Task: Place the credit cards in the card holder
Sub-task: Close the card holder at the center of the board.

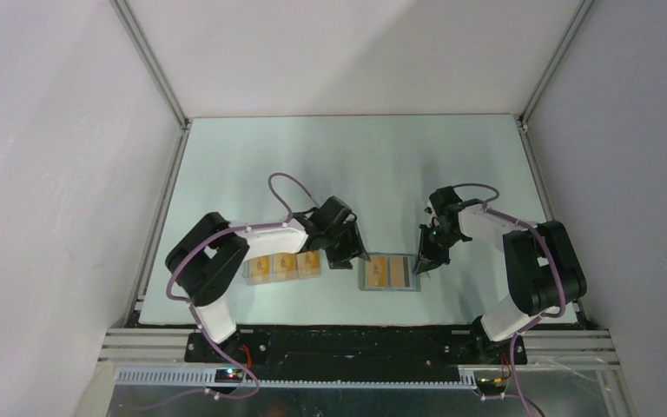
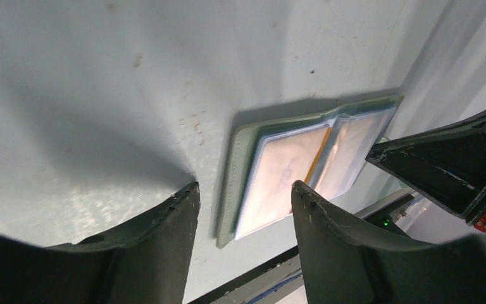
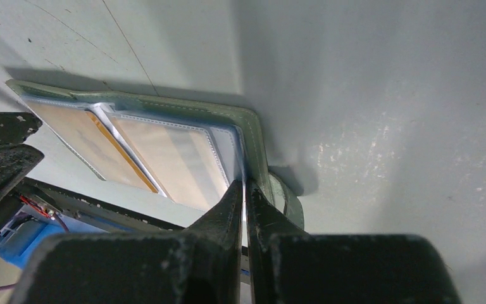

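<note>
Right hand [image 3: 245,197] is pinched shut on the right edge of the open card holder [image 3: 183,102], mid desk [image 1: 356,165], two slots filled. Left hand [image 2: 245,187] is held wide and empty beside it. Three credit cards [image 1: 283,265] lie to its left; the holder's left edge likely needs gripping next.

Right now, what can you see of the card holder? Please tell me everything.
The card holder lies open flat on the table, near its front edge. Its grey-green cover has a stitched border and a snap tab. Clear sleeves inside show two orange credit cards. The right gripper is shut on a sleeve's edge; the open left gripper hangs by its left edge.
</note>
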`<action>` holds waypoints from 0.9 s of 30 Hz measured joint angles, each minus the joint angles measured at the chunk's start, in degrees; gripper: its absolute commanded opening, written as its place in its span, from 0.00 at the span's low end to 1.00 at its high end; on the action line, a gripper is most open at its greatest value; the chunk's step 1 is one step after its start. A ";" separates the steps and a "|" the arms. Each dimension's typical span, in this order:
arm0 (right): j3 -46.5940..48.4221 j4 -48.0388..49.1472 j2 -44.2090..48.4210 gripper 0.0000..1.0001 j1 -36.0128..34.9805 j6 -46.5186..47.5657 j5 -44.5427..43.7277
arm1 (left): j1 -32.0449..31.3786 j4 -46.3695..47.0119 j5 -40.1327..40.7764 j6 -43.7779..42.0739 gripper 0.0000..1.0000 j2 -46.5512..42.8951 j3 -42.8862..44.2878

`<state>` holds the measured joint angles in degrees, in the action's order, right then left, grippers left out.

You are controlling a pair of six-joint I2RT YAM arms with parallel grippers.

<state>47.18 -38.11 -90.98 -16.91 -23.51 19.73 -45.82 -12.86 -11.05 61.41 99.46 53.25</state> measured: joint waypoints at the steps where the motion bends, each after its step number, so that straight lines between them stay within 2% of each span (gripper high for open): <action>1: 0.00 0.00 0.00 0.07 0.00 -0.02 0.04 | -0.07 -0.20 -0.28 -0.04 0.63 0.63 0.72; 6: 0.00 0.04 -0.11 0.06 0.04 -0.02 0.48 | -0.72 3.08 -4.20 0.50 0.61 3.21 1.95; 13: -0.02 0.04 -0.37 0.06 0.11 0.00 1.53 | -0.55 16.04 -7.30 3.10 0.55 1.33 -5.57; 19: -0.02 0.11 -0.61 0.06 0.11 0.04 2.16 | -0.76 17.03 -7.23 2.97 0.55 -1.57 -7.93; 27: -0.07 0.22 -0.76 0.07 0.11 0.11 2.93 | -2.60 19.89 -9.79 2.82 0.56 -2.73 -6.49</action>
<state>47.11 -37.89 -91.74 -16.80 -23.40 22.65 -48.42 7.03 -20.84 64.23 96.73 46.76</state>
